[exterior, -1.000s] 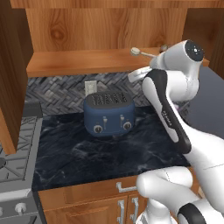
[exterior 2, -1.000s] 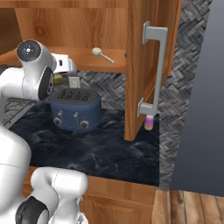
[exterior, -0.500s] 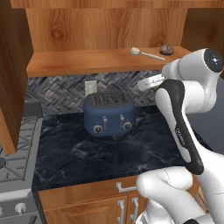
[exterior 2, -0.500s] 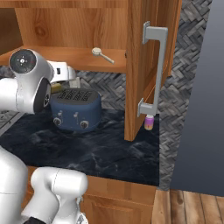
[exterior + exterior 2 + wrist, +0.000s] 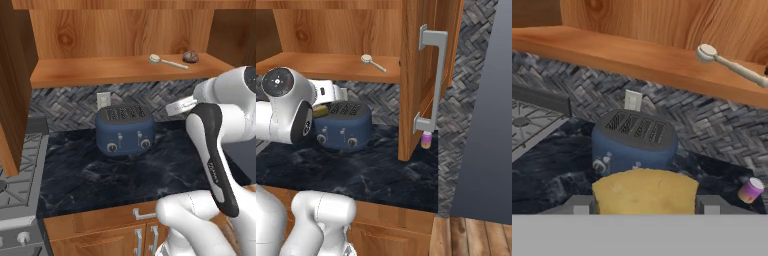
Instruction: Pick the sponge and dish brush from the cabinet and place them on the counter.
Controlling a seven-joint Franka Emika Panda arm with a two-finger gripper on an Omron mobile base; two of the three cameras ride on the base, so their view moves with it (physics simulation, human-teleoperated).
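standing open, the cabinet [image 5: 125, 70] is seen to hold two things on its shelf: the dish brush [image 5: 167, 61], lying flat with its round white head toward 9 o'clock, and a dark brown round lump [image 5: 190, 56] just beside the handle end at 3 o'clock. the sponge [image 5: 645, 192] is pinched between the two fingers of the gripper [image 5: 643, 205], which are spread to its width, and it is held in the air above the counter [image 5: 120, 172], just in front of a blue toaster [image 5: 124, 130] in the hand view. a small purple-and-cream jar [image 5: 426, 141] is set on the counter below the open door's handle. no writing can be read anywhere.
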